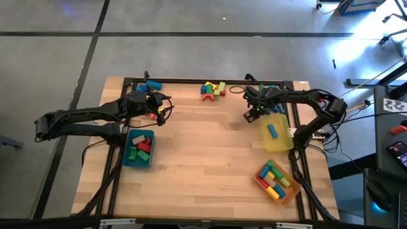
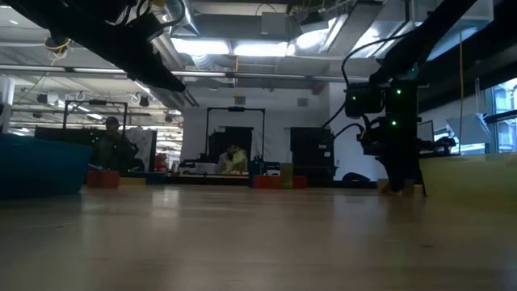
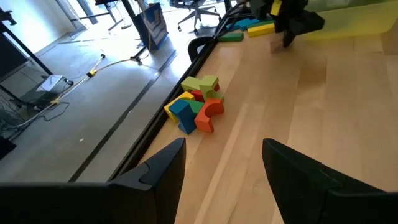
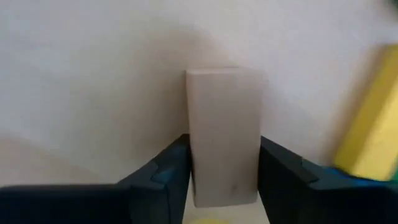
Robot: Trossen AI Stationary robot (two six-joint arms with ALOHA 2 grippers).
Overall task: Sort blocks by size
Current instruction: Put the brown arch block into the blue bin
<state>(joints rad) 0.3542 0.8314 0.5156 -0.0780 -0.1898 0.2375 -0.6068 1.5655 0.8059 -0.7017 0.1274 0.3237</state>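
A pale oblong block is held just above the table beside the yellow tray. My right gripper points down over it and is shut on it. Over the table's left part, by the teal tray, my left gripper hangs open with nothing between its fingers. It faces a heap of red, green, blue and yellow blocks at the far edge. My right gripper pinches the pale block's two long sides between its two fingers, on the half toward one end. The fingers come from above, pointing down, and lie across the block. The block is carried low over the table.
The teal tray holds red and green blocks. A blue block lies in the yellow tray, and several lie in the orange tray at the near right. More blocks lie at the far left and far right. The table's middle is bare wood.
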